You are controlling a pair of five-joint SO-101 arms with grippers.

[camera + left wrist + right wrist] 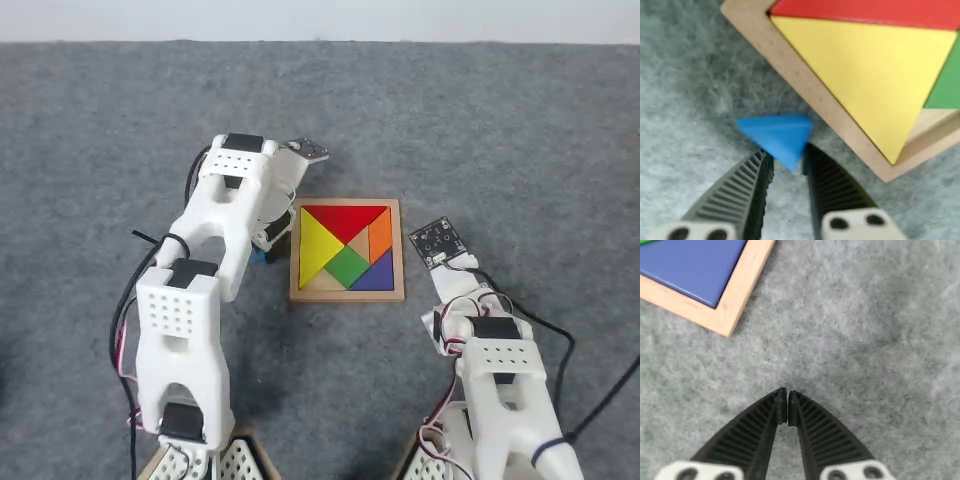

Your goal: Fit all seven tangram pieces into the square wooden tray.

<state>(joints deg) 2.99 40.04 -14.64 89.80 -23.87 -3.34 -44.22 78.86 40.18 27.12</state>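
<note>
The small blue triangle [776, 135] lay just outside the left rim of the square wooden tray [805, 95], not yet over the wood, and the left gripper [787, 161] had it by one corner. Its ribbed fingers [759, 167] were drawn in to a narrow gap with that corner wedged between them, while the triangle's long edge faced away from the fingers. What the coming move seemed to turn on was the way across the rim. The pale triangular gap [935, 122] in the tray's near-left corner sat on the far side of the rim from the piece, tucked under the tip of the big yellow triangle [865, 70] and beside the green square [947, 85]. The piece would probably have to be lifted over the edge and turned so that its long edge lay along the tray's near rim. In the high view the left arm was bent in against the tray's left side [294, 250], close to that corner. The right gripper [788, 407] hung over the grey carpet [865, 340] off the tray's opposite near corner, by the violet-blue piece [690, 265], with its fingertips pressed together on nothing, so the left arm was the nearer one.
</note>
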